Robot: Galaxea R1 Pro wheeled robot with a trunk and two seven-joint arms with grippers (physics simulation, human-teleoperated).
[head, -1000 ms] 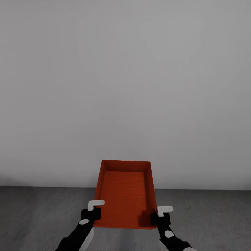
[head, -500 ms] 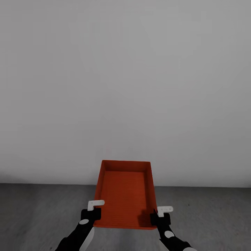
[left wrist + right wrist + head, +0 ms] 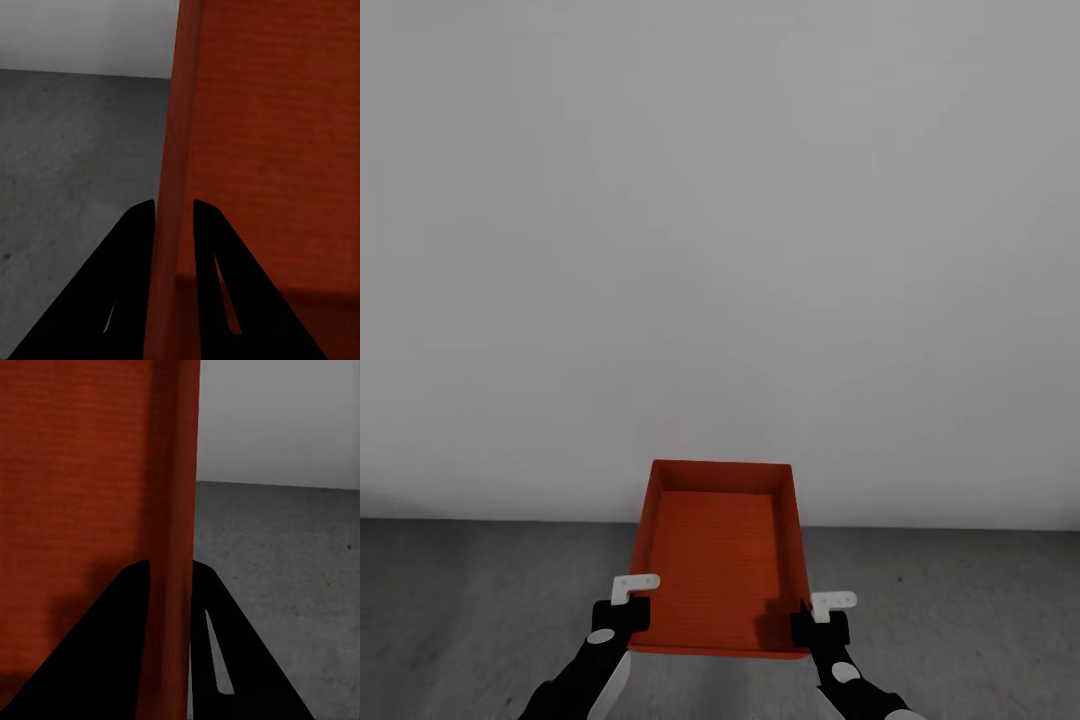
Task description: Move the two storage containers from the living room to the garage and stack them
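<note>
One red-orange storage container (image 3: 720, 560) hangs in front of me in the head view, held level above the dark grey concrete floor (image 3: 470, 610). My left gripper (image 3: 622, 612) is shut on its left wall near the front corner. In the left wrist view the two black fingers (image 3: 131, 247) pinch that wall (image 3: 172, 187) of the container. My right gripper (image 3: 816, 626) is shut on the right wall near the front corner. The right wrist view has that wall (image 3: 176, 510) clamped between the dark fingers (image 3: 127, 615). The container is empty inside.
A plain white wall (image 3: 720, 250) stands close ahead and meets the floor just behind the container. Bare concrete lies to both sides of the container and under it (image 3: 285, 562).
The wall-floor line has risen slightly in the picture, so the camera moved a little. The container and both grippers keep the same place in the view.
</note>
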